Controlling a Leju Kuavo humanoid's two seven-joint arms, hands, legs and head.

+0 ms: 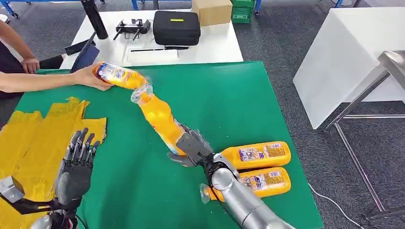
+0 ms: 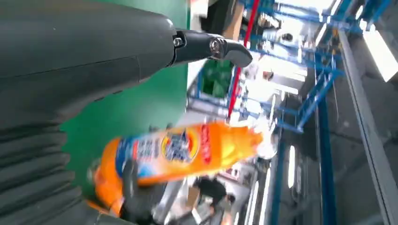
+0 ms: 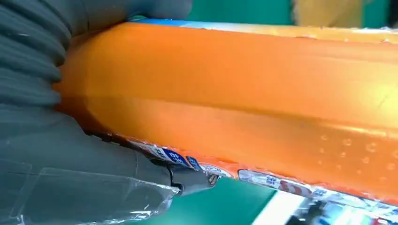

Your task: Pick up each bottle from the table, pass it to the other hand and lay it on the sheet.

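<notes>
My right hand (image 1: pixel 191 148) grips an orange bottle (image 1: pixel 157 117) by its base and holds it up over the middle of the green table (image 1: pixel 229 95), its clear cap end pointing to the far left. The same bottle (image 3: pixel 263 93) fills the right wrist view, and the bottle (image 2: pixel 178 150) shows in the left wrist view. My left hand (image 1: pixel 79 160) is open over the yellow sheet (image 1: pixel 33 138) at the near left, fingers apart. Two more orange bottles (image 1: pixel 260 153) (image 1: pixel 265 182) lie side by side near my right arm. A person's hand (image 1: pixel 88 76) holds another orange bottle (image 1: pixel 117 75) at the far left.
Behind the green table stands a white table (image 1: pixel 210 45) with a black case (image 1: pixel 175 27), a cardboard box (image 1: pixel 211 10), a black flask (image 1: pixel 94 18) and tools. A white block (image 1: pixel 344 57) and a metal frame (image 1: pixel 372 90) stand to the right.
</notes>
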